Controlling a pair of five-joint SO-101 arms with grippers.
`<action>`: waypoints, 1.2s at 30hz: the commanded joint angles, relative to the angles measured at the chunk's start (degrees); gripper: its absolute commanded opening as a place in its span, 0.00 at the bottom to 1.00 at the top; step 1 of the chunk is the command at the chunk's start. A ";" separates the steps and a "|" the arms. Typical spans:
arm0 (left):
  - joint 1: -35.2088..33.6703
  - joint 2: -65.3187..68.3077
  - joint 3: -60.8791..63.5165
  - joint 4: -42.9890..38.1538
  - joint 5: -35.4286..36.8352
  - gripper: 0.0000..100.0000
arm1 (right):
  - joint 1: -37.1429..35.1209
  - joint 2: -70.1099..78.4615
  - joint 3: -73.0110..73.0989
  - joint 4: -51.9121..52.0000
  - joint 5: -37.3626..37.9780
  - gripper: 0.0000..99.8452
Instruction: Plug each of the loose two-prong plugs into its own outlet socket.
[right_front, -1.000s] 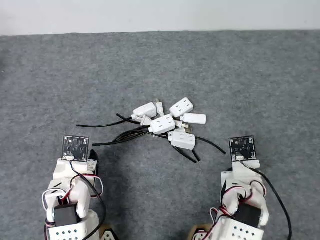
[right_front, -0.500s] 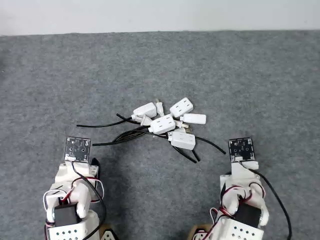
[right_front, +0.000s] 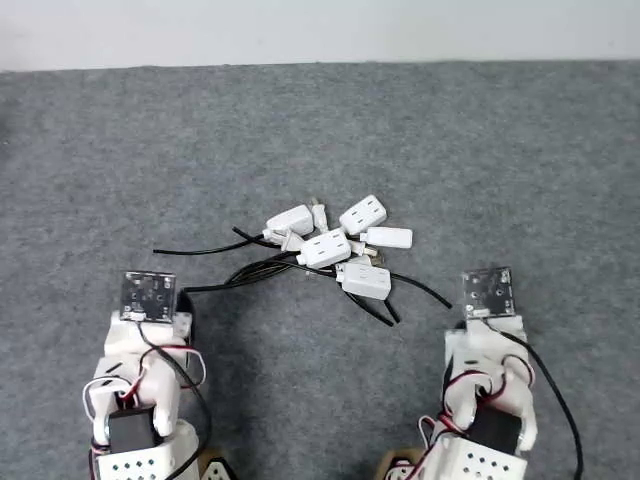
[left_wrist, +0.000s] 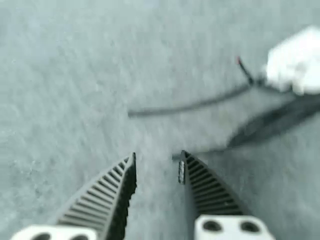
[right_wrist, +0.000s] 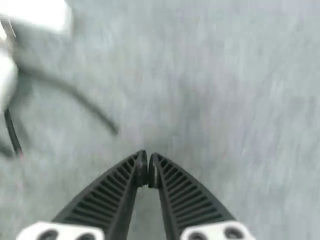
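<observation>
A heap of white plastic two-prong plugs (right_front: 291, 219) and white plastic outlet sockets (right_front: 325, 247) is seen near the middle of the grey felt-covered tabletop (right_front: 480, 140), with thin black cords (right_front: 235, 272) trailing out of it toward the left arm and toward the right arm. The pieces are bunched closely together, several of them touching, and two sockets are turned with their slotted faces upward. The heap is placed between the two arms and ahead of them, apart from both. The left hand (left_wrist: 158, 156) is held released, its two ribbed black fingers (left_wrist: 112, 190) spread apart above the grey surface, with a black cord end (left_wrist: 190, 106) and a white block (left_wrist: 295, 67) seen farther ahead. The right hand (right_wrist: 148, 155) is held clenched, its fingertips pressed together over the tabletop, with a black cord (right_wrist: 75, 102) and a white piece (right_wrist: 35, 15) seen well ahead of it.
</observation>
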 joint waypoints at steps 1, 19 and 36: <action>0.18 -0.62 -0.92 -5.80 9.32 0.13 | -6.46 -0.66 0.97 -7.16 0.18 0.01; 6.42 -0.18 -0.92 -0.53 22.86 0.13 | -25.54 -0.04 0.97 -12.44 -33.85 0.01; 5.89 -0.26 -3.30 5.36 21.45 0.34 | -25.71 -0.66 0.97 -3.12 -34.37 0.33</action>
